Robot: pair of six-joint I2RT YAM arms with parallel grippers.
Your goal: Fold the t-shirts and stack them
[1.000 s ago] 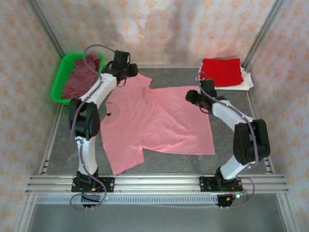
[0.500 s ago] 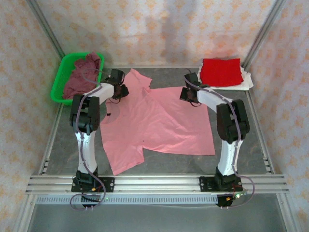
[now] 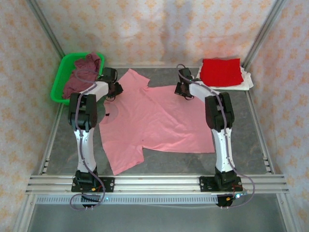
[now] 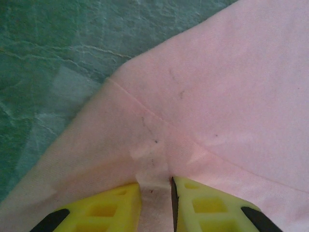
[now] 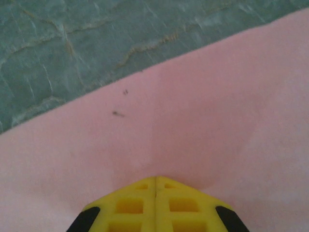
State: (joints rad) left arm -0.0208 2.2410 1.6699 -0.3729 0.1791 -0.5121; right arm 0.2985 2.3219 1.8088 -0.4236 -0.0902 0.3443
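The light pink short-sleeved cloth t-shirt (image 3: 154, 121) lies spread flat in the middle of the grey stone-patterned table (image 3: 241, 145), and the fold looks to be just starting. The left gripper (image 4: 156, 184) sits at the shirt's 10 o'clock shoulder, its yellow fingers nearly together with a small gap between them, the pink cloth lying unpinched below. The right gripper (image 5: 155, 180), at the 1 o'clock edge, has its fingers pressed flush, the cloth puckering into their tips as if nipped. The next move probably calls for opening both grippers. The green plastic basket (image 3: 59, 82) holding the dusty maroon t-shirt (image 3: 79, 79) sits at 10 o'clock; the folded bright red t-shirt (image 3: 221, 71) lies on the white t-shirt (image 3: 247, 82) at 2 o'clock
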